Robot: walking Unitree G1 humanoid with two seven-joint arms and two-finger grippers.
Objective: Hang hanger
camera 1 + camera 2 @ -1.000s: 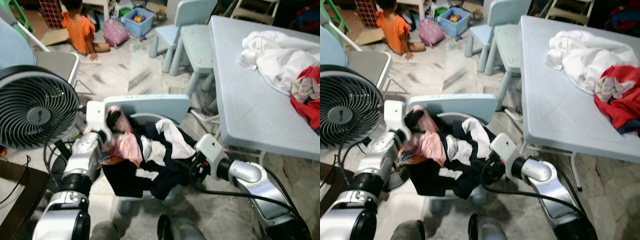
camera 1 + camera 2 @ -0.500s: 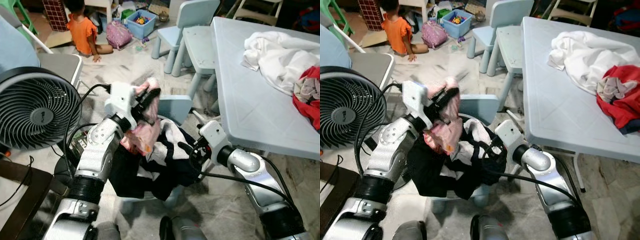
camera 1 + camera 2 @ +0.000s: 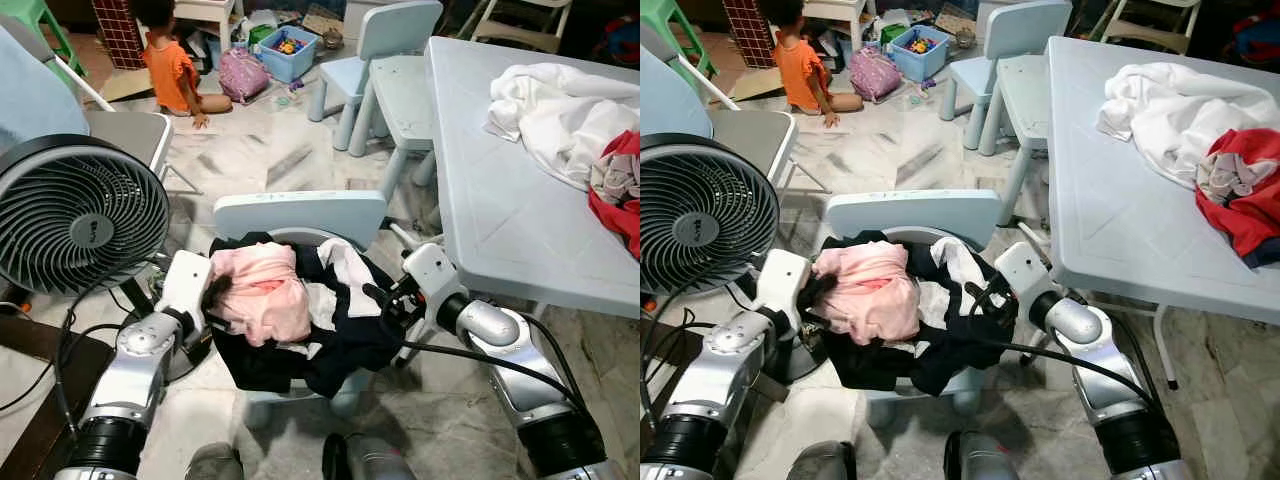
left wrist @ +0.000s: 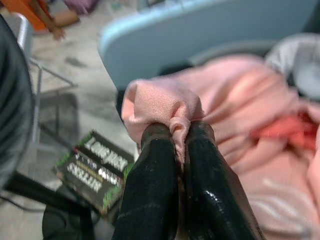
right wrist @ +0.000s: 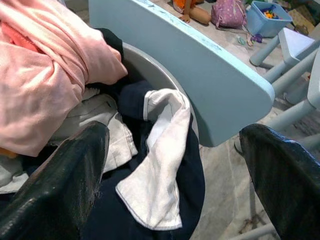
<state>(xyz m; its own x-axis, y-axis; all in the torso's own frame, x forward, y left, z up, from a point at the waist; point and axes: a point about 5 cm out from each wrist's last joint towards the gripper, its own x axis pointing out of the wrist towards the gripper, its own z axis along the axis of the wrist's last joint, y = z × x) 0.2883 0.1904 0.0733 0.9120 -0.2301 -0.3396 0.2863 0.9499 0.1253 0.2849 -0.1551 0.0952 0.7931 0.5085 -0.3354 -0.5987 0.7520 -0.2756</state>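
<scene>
pink garment point(image 3: 262, 300): soft, light, limp, bunches | left gripper point(image 4: 172, 145): pinching a fold at its edge | right gripper point(image 5: 170, 165): spread over the chair pile | hanger: not visible, grip unknown

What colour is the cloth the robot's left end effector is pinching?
Pale pink. The pink cloth shows best in the left wrist view, clamped by the left end effector.

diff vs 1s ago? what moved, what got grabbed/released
Left gripper lifted the pink cloth garment off the pile half a second ago, then lowered it back, fingers clamped on a fold throughout. Right gripper stayed open beside the dark clothes heap on the pale blue child's chair. Nothing released.
</scene>
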